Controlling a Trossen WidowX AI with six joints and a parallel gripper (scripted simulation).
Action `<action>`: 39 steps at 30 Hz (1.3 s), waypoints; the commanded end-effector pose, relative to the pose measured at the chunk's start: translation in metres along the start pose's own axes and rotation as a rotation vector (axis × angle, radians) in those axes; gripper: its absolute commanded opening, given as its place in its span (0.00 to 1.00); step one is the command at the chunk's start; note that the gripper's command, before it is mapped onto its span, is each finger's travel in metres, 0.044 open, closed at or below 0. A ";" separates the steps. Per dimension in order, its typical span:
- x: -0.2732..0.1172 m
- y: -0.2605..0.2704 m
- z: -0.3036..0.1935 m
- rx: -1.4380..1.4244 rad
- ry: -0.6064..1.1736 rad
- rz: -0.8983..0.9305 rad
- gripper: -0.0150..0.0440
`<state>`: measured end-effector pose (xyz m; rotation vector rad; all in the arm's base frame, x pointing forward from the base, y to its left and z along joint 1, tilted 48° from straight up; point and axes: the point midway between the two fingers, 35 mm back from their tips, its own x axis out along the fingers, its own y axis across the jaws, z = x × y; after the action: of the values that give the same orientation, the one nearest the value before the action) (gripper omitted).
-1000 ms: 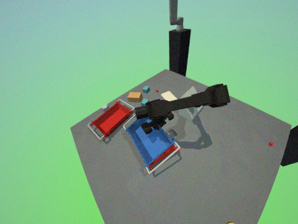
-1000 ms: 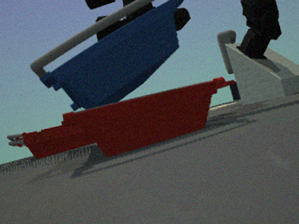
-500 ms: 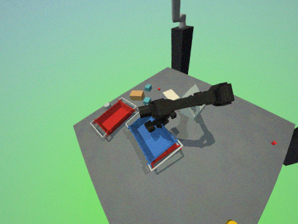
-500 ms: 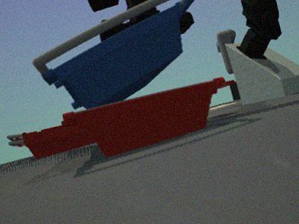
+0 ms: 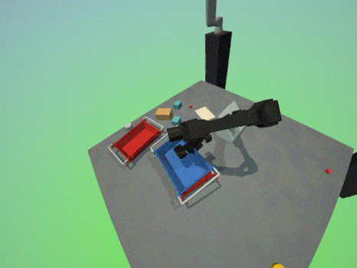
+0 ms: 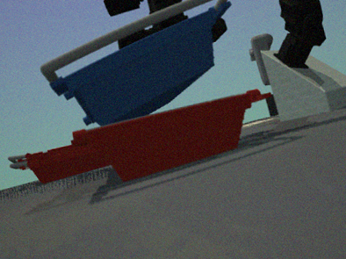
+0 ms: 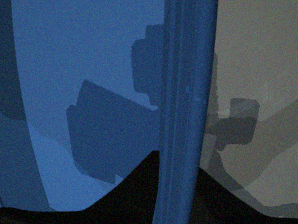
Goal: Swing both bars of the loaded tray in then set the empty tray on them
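The blue tray (image 5: 191, 173) (image 6: 145, 77) (image 7: 185, 75) looks empty and is tilted over a red tray (image 5: 201, 184) (image 6: 176, 140). In the exterior view its left side is low, by the red rim; its right side is raised. Whether they touch I cannot tell. My gripper (image 5: 194, 145) (image 7: 166, 157) is shut on the blue tray's raised long wall. The blue tray's pale bar (image 5: 201, 188) (image 6: 137, 25) stands out past its near end. The lower red tray stands on the table; its load is hidden, and its bars cannot be made out clearly.
Another red tray (image 5: 138, 140), its bars out, stands close at the left. Behind are an orange block (image 5: 164, 113), two teal blocks (image 5: 177, 104) (image 5: 176, 120), a cream pad (image 5: 204, 112) and a grey wedge-shaped stand (image 6: 298, 90). A red cube (image 5: 328, 171) lies far right.
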<state>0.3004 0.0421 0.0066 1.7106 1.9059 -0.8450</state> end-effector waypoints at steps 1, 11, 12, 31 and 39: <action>0.007 -0.004 -0.002 0.002 0.000 -0.017 0.25; 0.012 -0.006 -0.002 0.002 0.000 -0.017 0.25; 0.012 -0.006 -0.002 0.002 0.000 -0.017 0.25; 0.021 -0.010 -0.002 0.002 0.001 -0.017 0.25; 0.021 -0.010 -0.002 0.002 0.001 -0.017 0.25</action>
<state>0.2923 0.0538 -0.0046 1.7112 1.9051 -0.8413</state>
